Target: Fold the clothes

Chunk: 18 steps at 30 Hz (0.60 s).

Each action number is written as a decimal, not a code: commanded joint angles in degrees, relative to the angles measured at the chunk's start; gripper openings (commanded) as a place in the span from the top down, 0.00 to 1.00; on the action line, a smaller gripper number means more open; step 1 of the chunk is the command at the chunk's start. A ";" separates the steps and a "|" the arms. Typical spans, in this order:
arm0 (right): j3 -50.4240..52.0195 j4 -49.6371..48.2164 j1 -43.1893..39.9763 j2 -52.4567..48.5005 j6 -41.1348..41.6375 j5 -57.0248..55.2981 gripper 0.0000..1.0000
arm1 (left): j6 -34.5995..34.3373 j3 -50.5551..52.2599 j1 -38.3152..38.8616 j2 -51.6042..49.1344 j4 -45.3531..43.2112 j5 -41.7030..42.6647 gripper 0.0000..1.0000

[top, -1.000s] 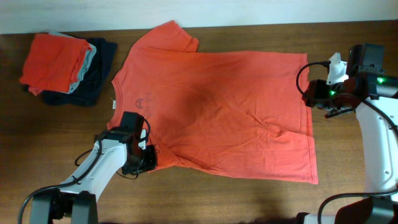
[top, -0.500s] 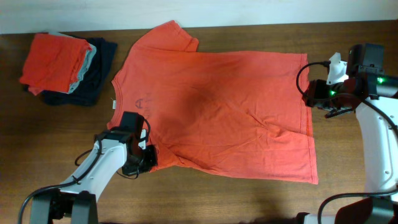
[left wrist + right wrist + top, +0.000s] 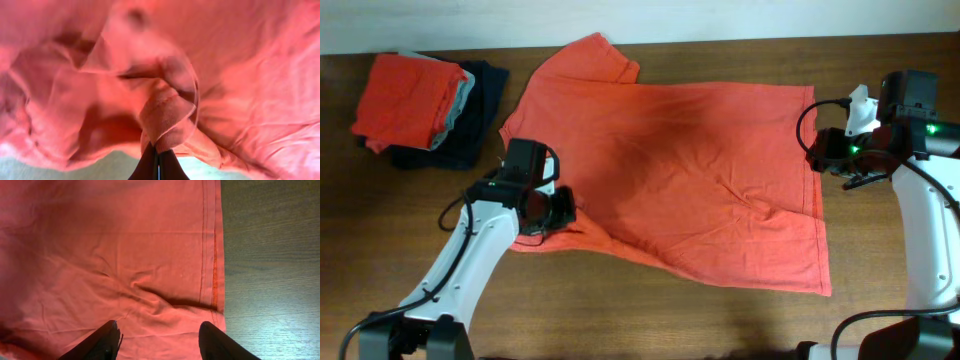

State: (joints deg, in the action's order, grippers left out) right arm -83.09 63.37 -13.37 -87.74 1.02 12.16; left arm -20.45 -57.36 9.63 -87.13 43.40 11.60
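The left gripper (image 3: 156, 161) pinches a bunched fold of the orange T-shirt (image 3: 690, 180) between closed fingers; the right gripper (image 3: 160, 336) hangs half open over the shirt's hemmed edge, with bare table (image 3: 270, 255) just beside it

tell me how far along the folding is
Done: one folded orange-red shirt sits stacked on a navy garment at the far left. In hand: the left gripper is shut on a pinch of the spread T-shirt near its sleeve, with the fabric bunched up. Left: the T-shirt is mostly flat with no fold laid, and the right gripper hangs open over it, holding nothing.
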 commanded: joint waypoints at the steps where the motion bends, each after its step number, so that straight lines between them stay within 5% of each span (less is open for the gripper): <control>1: -0.81 0.09 -0.22 -0.13 -0.39 0.72 0.44 | 0.37 -0.81 0.13 -0.42 -1.07 2.67 1.00; 16: -0.81 0.24 -0.22 -0.13 -0.37 0.72 0.43 | 0.42 -0.81 12.39 -7.41 -11.50 2.56 0.99; 18: -0.81 0.24 -0.22 -0.13 -0.37 0.72 0.43 | 0.42 -0.81 13.05 -8.59 -12.28 1.92 0.78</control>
State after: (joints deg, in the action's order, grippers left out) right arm -83.09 63.59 -13.37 -87.74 1.02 12.16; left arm -20.32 -57.45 21.93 -94.15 31.73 13.34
